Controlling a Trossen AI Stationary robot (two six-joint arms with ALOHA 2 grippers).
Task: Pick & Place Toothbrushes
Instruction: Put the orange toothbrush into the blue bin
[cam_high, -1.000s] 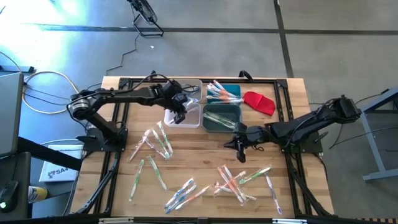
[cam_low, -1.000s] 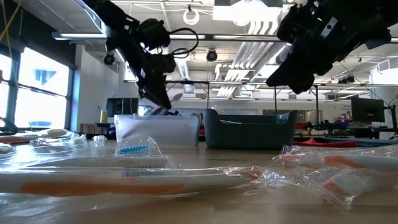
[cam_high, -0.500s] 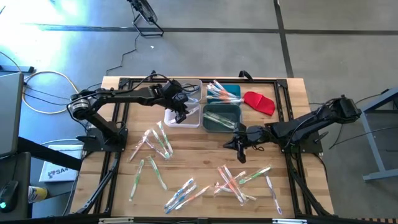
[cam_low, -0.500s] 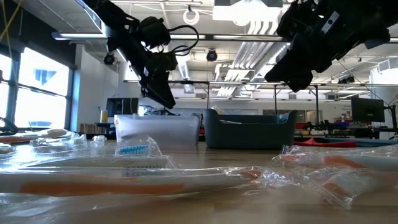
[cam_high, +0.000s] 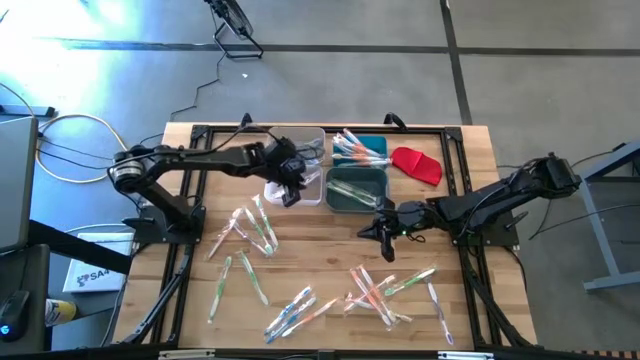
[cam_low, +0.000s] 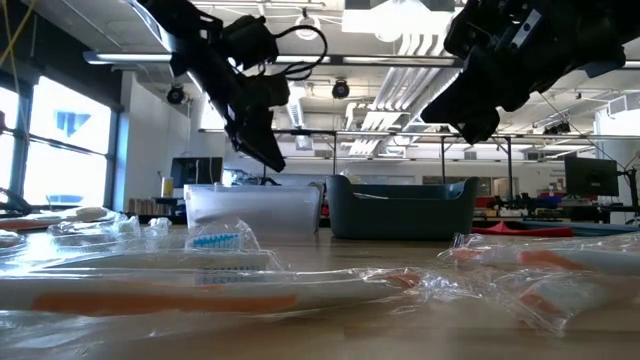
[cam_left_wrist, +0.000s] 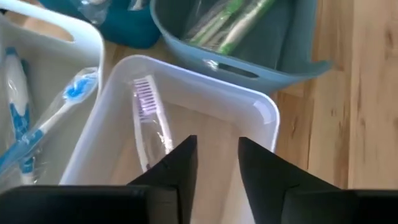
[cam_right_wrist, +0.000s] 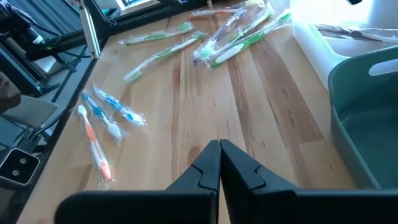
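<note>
Now: left end effector (cam_left_wrist: 214, 163) hovering over white bin (cam_left_wrist: 264, 112), fingers apart, empty
Pink toothbrush (cam_left_wrist: 149, 121): lying just below it, in bin
Right end effector (cam_right_wrist: 219, 163): closed, waiting above desk (cam_right_wrist: 261, 106)
Handling: loose toothbrushes (cam_high: 385, 290) probably light, slippery wrappers; pinching mid-handle looks best

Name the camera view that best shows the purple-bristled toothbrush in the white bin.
The left wrist view: the purple-bristled toothbrush lies close up inside the white bin, past the left gripper. In the high view the arm covers it; the low view shows only the bin's wall; the right wrist view misses it.

bins (cam_high: 355, 187) at table's (cam_high: 320, 250) back, toothbrushes (cam_high: 375, 290) scattered in front, some inside bins
</note>
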